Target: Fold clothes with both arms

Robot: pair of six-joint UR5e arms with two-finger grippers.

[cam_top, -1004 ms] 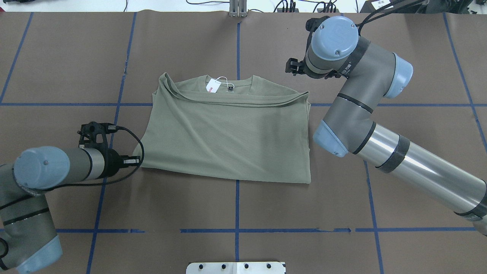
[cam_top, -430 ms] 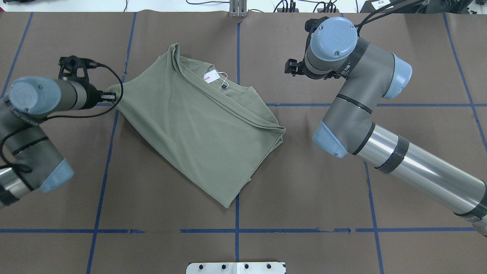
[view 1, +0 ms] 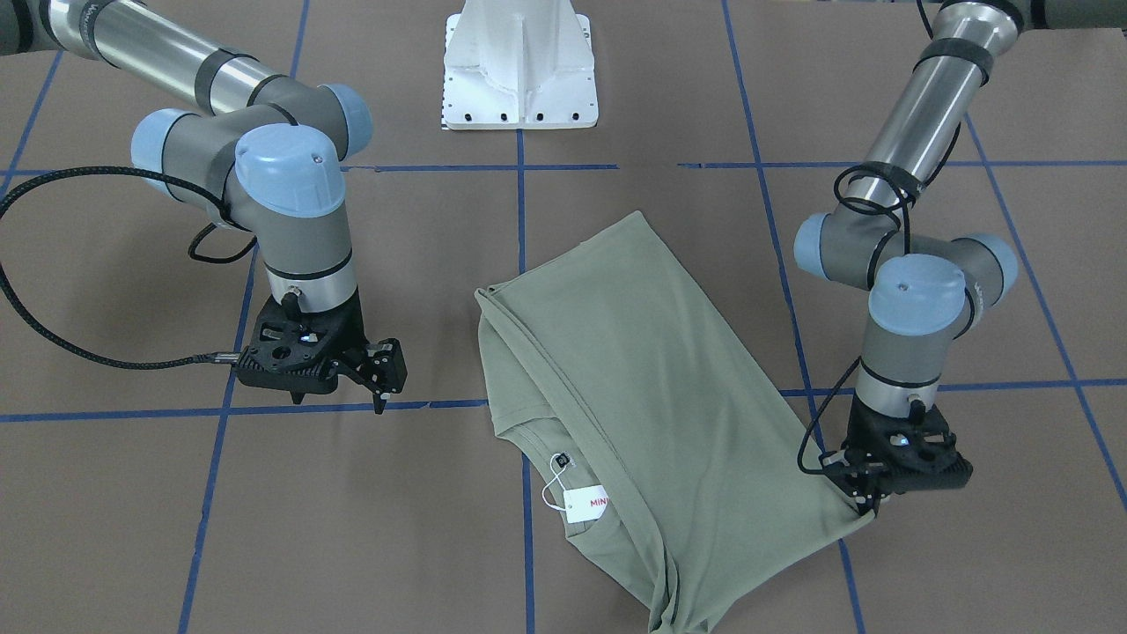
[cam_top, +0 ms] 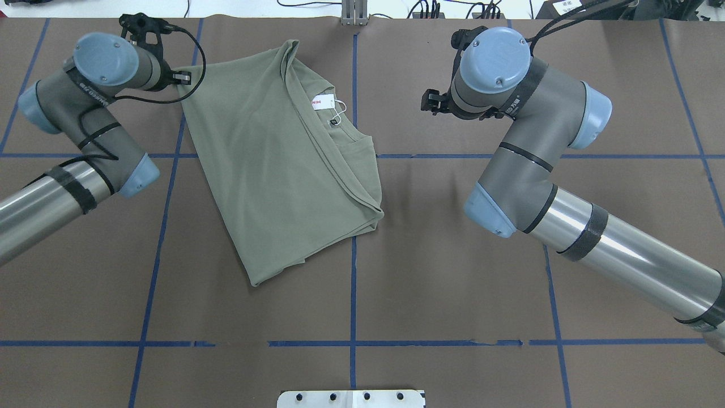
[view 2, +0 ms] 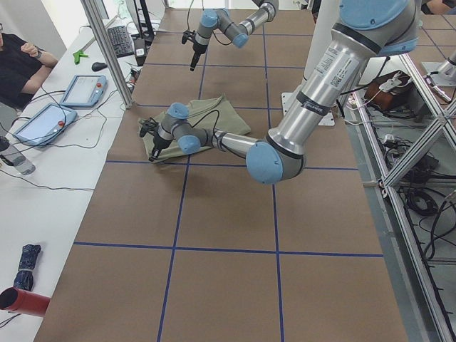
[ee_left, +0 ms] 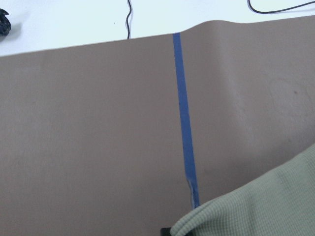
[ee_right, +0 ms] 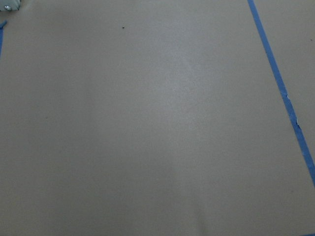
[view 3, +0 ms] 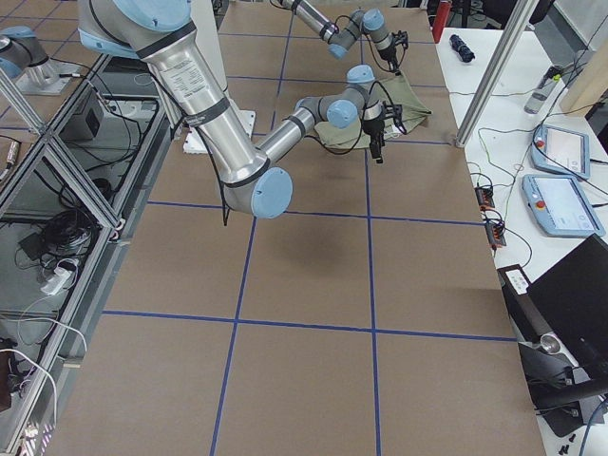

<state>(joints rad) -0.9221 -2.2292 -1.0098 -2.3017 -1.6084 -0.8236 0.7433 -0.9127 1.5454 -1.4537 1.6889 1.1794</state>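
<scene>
On the brown table (cam_top: 453,294), the folded olive shirt (cam_top: 272,170) lies askew, with a white tag (cam_top: 323,102) at its collar. Farther back, the left gripper (cam_top: 182,76) pinches the shirt's far corner. The right gripper (cam_top: 429,103) hangs well apart from it, and its jaws are wide open.

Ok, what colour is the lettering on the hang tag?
Red, on the white hang tag of the shirt; best in exterior front-facing view.

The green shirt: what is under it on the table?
The shirt lies on the brown table cover. A blue tape line passes beneath it and is hidden there. Whether sleeves are folded underneath cannot be seen. The left end effector holds one corner.
</scene>
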